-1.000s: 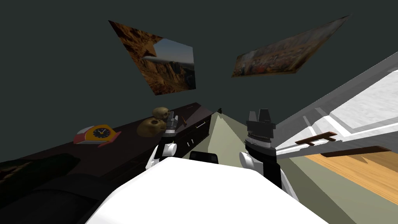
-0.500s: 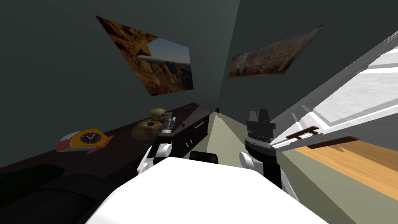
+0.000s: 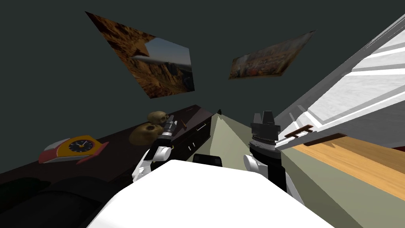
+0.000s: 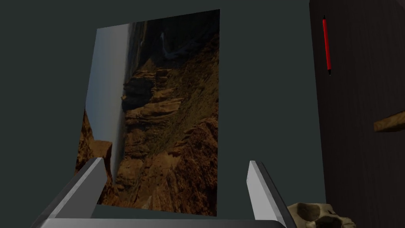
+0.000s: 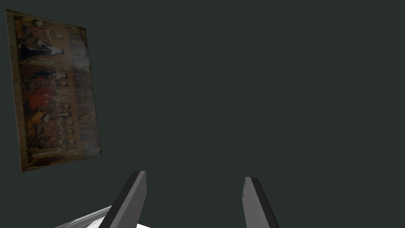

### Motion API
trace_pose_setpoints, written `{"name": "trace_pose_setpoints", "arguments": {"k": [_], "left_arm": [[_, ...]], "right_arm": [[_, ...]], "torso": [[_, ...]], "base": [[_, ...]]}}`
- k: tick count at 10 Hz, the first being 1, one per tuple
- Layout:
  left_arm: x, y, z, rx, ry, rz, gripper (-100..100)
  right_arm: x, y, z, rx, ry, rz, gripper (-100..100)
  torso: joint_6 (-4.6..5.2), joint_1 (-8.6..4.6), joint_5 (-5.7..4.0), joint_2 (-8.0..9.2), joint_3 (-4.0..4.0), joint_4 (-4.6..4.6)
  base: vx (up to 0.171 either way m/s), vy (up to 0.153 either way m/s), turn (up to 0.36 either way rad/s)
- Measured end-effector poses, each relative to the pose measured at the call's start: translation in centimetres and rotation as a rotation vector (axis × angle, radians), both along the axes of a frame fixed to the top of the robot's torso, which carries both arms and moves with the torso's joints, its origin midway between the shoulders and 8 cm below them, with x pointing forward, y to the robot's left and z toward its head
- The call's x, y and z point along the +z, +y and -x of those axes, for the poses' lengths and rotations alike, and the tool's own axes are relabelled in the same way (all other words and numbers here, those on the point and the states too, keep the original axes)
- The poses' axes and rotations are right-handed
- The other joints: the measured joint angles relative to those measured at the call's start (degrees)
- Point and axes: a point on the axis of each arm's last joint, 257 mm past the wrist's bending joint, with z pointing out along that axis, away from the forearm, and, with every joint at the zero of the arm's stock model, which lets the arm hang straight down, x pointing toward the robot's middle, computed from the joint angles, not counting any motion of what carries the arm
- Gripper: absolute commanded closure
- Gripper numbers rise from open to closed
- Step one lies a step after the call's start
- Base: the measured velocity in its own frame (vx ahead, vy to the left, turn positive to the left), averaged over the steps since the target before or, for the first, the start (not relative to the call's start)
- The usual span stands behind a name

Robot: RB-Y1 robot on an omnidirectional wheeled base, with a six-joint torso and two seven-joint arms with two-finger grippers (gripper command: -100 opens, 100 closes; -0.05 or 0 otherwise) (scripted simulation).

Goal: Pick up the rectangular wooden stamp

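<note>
Left gripper (image 4: 176, 162) is held wide open and empty over the dark tabletop (image 3: 118, 144), by a skull (image 4: 320, 215). The brown stamp (image 4: 389, 126) lies close beside it. Reaching is in hand; next it should be turned toward the stamp and lowered. Right gripper (image 5: 193, 178) is raised, open too.

A dark sideboard (image 4: 356, 118) shows fine matt wood grain. On it, the stamp (image 4: 389, 126) is pale, grainy wood, a skull (image 4: 320, 215) is pitted and matt, a pen (image 4: 326, 43) smooth. A floor strip (image 3: 356, 160) is light, plank-grained wood.
</note>
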Motion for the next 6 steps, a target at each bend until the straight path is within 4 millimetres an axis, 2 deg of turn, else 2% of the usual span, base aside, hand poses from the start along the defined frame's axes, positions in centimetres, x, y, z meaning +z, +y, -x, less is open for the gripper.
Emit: {"name": "trace_pose_setpoints", "arguments": {"k": [6], "left_arm": [[-2.9, 2.8, 0.4, 0.012, 0.16, 0.005, -100]], "right_arm": [[0.0, 0.0, 0.0, 0.0, 0.0, 0.0, 0]], "torso": [[0.0, 0.0, 0.0, -0.02, -0.01, 0.0]], "base": [[0.004, 0.003, -0.11]]}}
